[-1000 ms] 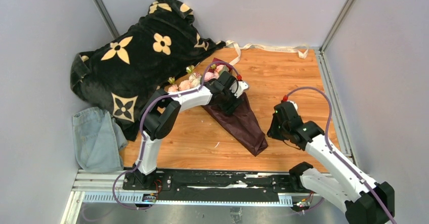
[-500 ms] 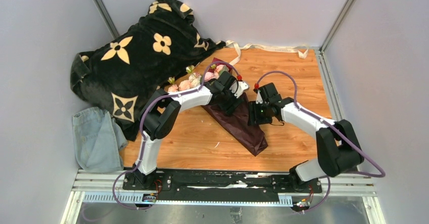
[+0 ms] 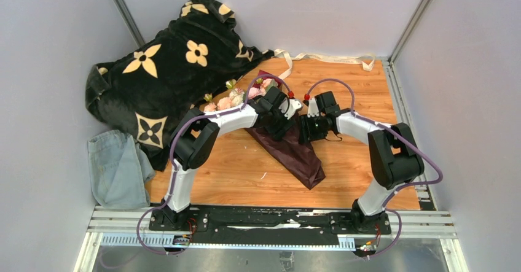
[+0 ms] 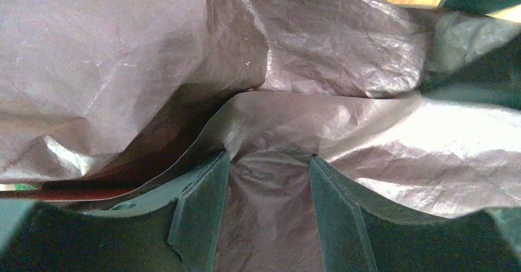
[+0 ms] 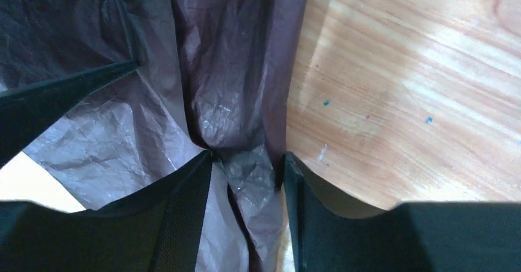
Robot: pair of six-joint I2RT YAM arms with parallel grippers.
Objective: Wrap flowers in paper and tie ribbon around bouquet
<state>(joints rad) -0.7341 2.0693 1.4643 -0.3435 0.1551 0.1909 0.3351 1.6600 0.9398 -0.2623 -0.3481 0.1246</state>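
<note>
Grips bouquet mid-length with left gripper, jaws partway apart, paper bunched tight between. Straddles a paper fold with right gripper, jaws open, nothing clamped. Has bouquet lying just right of blanket, flowers against it, ribbon strung rightward from blanket's far corner.

From above, your left gripper and right gripper cover the bouquet's middle, fingertips hidden. The stems are out of sight inside the paper. Both wrist views crop the paper at their edges, and you cannot tell whether the left gripper clamps it.
</note>
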